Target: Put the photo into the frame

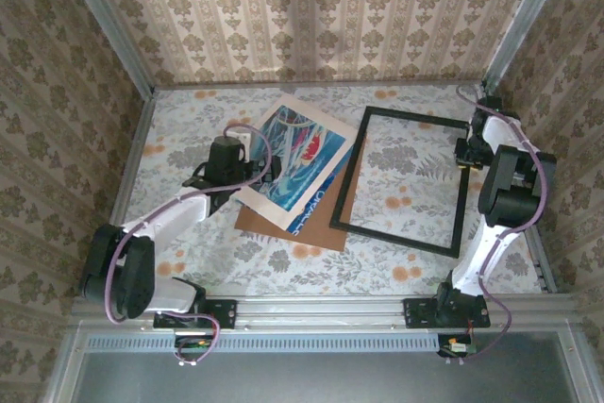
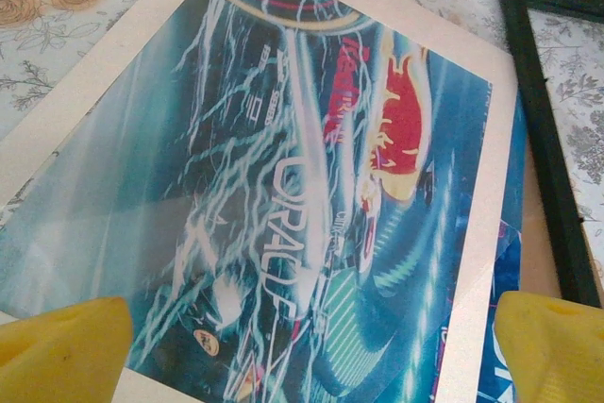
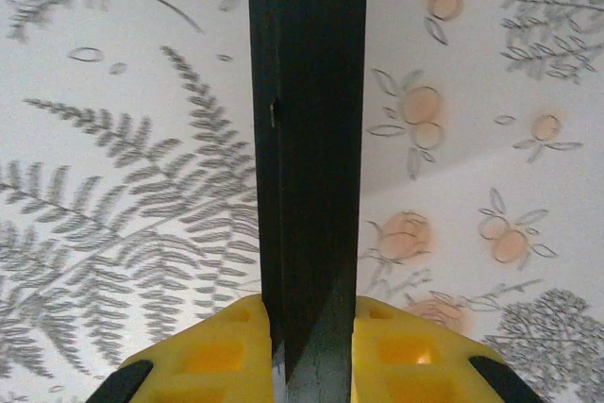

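From the top camera I see the photo [image 1: 294, 159] lying face up just left of centre, turned at an angle; it rests on a brown backing board [image 1: 316, 226], and a blue sheet with white lettering [image 1: 319, 203] pokes out under its lower right edge. The frame [image 1: 347, 169] lies flat on the desk [image 1: 189, 120] right of centre, the floral covering showing through its opening; its upper left corner sits just beside the photo's upper right corner, and the photo is outside it.

On my left wrist camera the left fingers [image 2: 66, 351] are spread wide, one yellow tip in each bottom corner of the picture, hovering over the photo [image 2: 283, 195]; they don't touch it; the frame's black bar [image 2: 547, 139] runs down the right side.

On my right wrist camera the right fingers [image 3: 222, 356] are pinching the frame [image 3: 307, 139]; its black bar runs up the middle of the picture, gripped between both yellow pads; from above, that grip sits on the frame's right-hand bar, near its upper right corner.
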